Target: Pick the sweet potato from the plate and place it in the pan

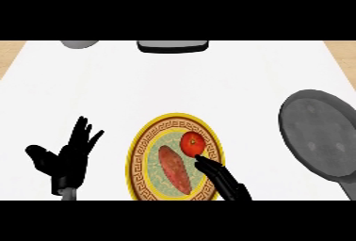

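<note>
Right hand going in for the sweet potato, nothing grabbed yet

The sweet potato (174,168) lies on the plate (142,141), just left of a tomato (192,143). Right hand (224,180) comes in from the near edge, fingers straight and empty, tips at the tomato, so I'd shift left and curl round the potato's middle. Pan (319,132) waits far right on the bench (208,80). Left hand (69,157) rests open, fingers up.

The plate (149,141) sits near the front of the counter (208,80), in the middle. On it lie the sweet potato (174,169) and, just behind and right of it, a tomato (192,143). The pan (321,133) is far to the right. The left hand (69,157) is left of the plate. The right hand (224,179) reaches over the plate's right side, beside the tomato.
</note>
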{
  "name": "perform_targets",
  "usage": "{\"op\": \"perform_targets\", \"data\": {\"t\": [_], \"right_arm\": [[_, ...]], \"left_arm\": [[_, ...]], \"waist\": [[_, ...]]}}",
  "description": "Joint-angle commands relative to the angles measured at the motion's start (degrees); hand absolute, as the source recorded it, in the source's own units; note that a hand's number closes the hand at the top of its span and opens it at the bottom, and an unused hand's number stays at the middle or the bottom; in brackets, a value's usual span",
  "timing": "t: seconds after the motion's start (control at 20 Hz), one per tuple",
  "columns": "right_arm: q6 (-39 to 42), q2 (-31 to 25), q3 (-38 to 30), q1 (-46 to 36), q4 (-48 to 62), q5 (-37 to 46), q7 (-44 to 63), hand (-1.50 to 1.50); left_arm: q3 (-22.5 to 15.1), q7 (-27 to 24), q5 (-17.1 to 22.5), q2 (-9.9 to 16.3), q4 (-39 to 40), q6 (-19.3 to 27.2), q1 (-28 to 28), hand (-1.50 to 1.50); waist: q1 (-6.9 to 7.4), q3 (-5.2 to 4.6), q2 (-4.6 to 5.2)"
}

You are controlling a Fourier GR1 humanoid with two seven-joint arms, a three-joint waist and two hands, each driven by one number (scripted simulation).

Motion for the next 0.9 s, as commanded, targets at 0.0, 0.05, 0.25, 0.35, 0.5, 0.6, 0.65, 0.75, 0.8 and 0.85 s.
{"op": "perform_targets", "data": {"t": [0.0, 0.05, 0.25, 0.35, 0.5, 0.6, 0.65, 0.75, 0.8, 0.85], "right_arm": [[-2.2, 0.67, 2.67, 0.94, -5.55, 14.18, 13.09, -1.5], [0.38, 0.84, 2.55, -0.18, -7.55, 17.07, 18.01, -1.5], [10.28, 10.39, -0.62, -11.1, -3.76, 23.13, 31.84, -1.5], [16.26, 11.44, -2.78, -14.78, -4.46, 24.51, 37.73, -1.5], [28.31, 10.99, -2.55, -20.63, -1.89, 23.52, 44.73, -1.5], [35.22, 9.4, -3.03, -22.85, 1.49, 21.89, 47.36, -1.5], [38.27, 9.02, -3.69, -23.91, 3.72, 20.35, 48.16, -1.5], [44.6, 11.92, -3.91, -28.93, 5.95, 19.61, 52.72, -1.5], [48.36, 10.18, -3.53, -28.7, 5.39, 18.39, 53.32, -1.5], [51.12, 12.6, -5.43, -32.38, 5.46, 16.81, 56.64, -1.5]], "left_arm": [[-1.52, 0.69, -1.19, -2.36, 3.92, 1.26, -0.43, 0.0], [-1.02, 3.14, -0.11, -0.19, 0.05, 0.27, 1.84, 0.0], [-3.41, 2.37, -1.98, -2.51, 1.29, 1.16, 0.99, 0.0], [-1.89, 1.42, -1.52, -1.09, -0.56, 0.42, 2.33, 0.0], [-2.84, 2.56, -2.42, -1.7, 1.05, 1.26, 0.14, 0.0], [-3.42, 1.97, -2.6, -2.53, 0.56, 1.41, 0.07, 0.0], [-3.04, 4.03, -1.65, -1.8, -0.5, 0.85, -0.89, 0.0], [-2.62, 2.16, -1.42, -0.98, -0.02, -0.74, 1.52, 0.0], [-1.62, 3.39, -1.17, -0.86, 0.06, 0.28, 0.08, 0.0], [-3.13, 2.33, -2.52, -2.37, 0.63, 1.11, 0.16, 0.0]], "waist": [[0.23, -0.45, 0.6], [0.79, -0.45, 0.48], [1.64, -0.42, 0.85], [1.9, -0.38, 0.77], [2.13, -0.52, 0.94], [2.56, -0.52, 1.1], [2.8, -0.46, 1.21], [3.43, -0.49, 1.07], [2.7, -0.43, 0.99], [2.45, -0.39, 0.96]]}}
